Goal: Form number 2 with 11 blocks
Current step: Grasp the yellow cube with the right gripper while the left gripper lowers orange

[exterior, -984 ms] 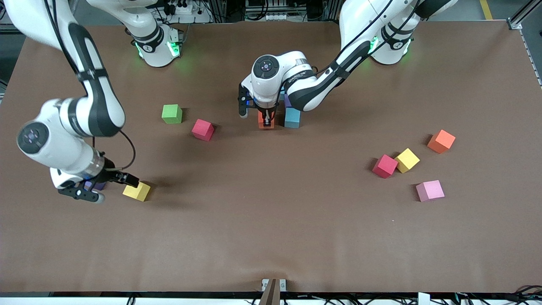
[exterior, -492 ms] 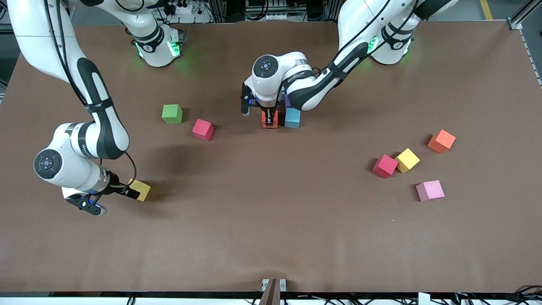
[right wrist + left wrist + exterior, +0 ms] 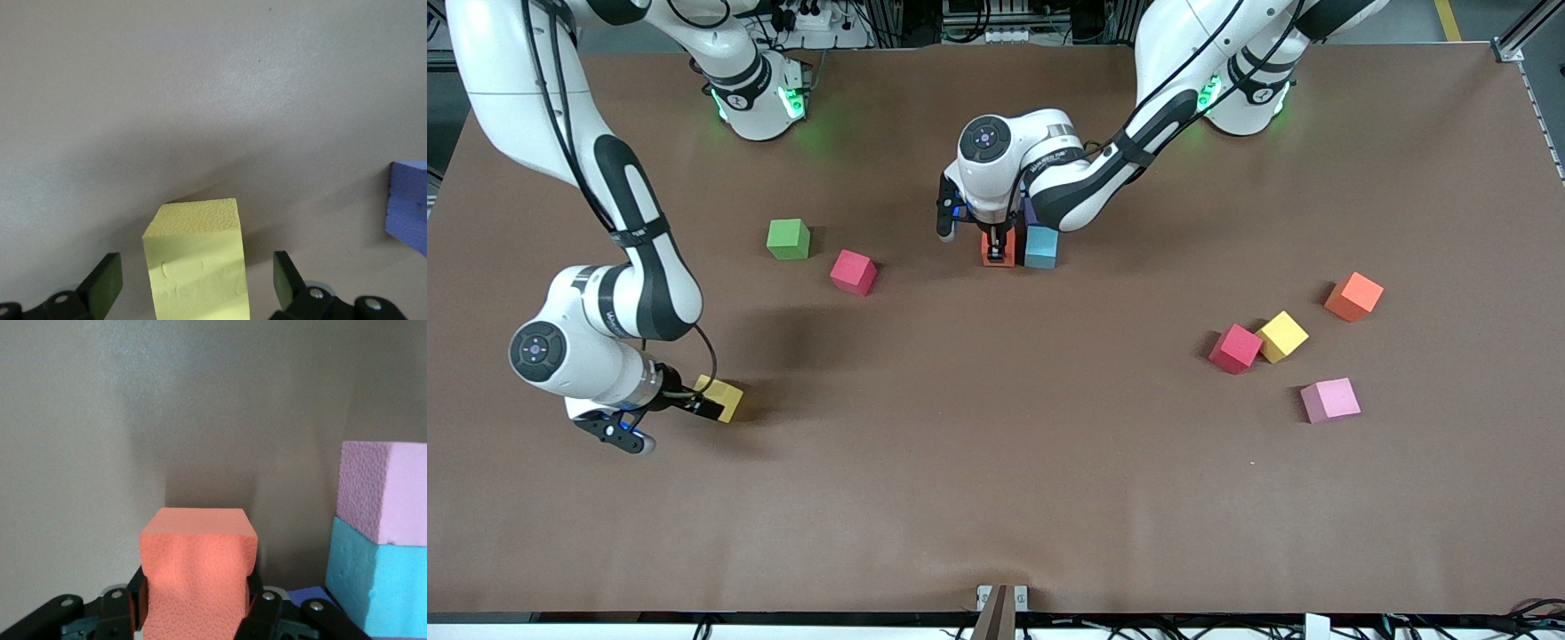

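Left tool (image 3: 998,253), upper middle of the front view: clamped narrow on an orange-red block (image 3: 197,547), low at the table and just beside a blue block (image 3: 1040,247). Held there, by the look of it, to seat it flush against the row under construction, the start of the 2. In the left wrist view, a lilac block (image 3: 387,490) up against the blue one and a sliver of purple (image 3: 307,593) at the frame's edge. Most of this cluster masked by the wrist in the front view, so count and layout hard to judge.

Right tool (image 3: 195,283), lower in the front view at the right arm's end: spread wide, straddling a yellow block (image 3: 725,396) on the table, probably lined up for a grab. Contact not discernible. Purple block (image 3: 407,207) nearby, cut off by the frame.

Loose elsewhere: green cube (image 3: 788,238), red block (image 3: 853,271), and a group of four (image 3: 1282,336) toward the left arm's end.
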Controlling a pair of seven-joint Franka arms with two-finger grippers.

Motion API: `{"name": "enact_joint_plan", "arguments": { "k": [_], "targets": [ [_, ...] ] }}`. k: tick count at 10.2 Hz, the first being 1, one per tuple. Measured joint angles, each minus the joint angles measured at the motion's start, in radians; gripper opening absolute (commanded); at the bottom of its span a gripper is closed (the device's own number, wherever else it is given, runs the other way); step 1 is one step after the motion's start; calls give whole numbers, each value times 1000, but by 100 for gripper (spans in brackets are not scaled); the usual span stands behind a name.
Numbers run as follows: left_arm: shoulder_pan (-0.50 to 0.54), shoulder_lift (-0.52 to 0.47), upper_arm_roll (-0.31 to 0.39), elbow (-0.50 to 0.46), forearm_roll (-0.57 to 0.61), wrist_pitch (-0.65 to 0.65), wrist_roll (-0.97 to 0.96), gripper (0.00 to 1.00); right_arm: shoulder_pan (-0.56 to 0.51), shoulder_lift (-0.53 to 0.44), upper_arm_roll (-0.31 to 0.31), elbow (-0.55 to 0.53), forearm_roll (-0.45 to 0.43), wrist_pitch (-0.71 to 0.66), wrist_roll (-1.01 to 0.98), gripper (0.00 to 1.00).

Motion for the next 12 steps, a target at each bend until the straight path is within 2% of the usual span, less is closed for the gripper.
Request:
{"name": "enact_joint_plan", "arguments": {
  "k": [3,4,7,10,12],
  "targets": [
    [2,0,1,-8,5,3,0,52,2,21,3,1,-1,25,0,100],
    [3,0,2,-8,6,7,0,52,3,29,3,2,-1,32,0,96],
    [4,0,2,-22,6,21,0,52,3,55,3,2,-1,45,0,77],
    [10,-10,2,-52,8,55,0,52,3,62,3,3,-1,46,0,53],
    [11,-15,2,-61,8,60,0,52,3,63,3,5,-1,46,0,53]
  ]
}}
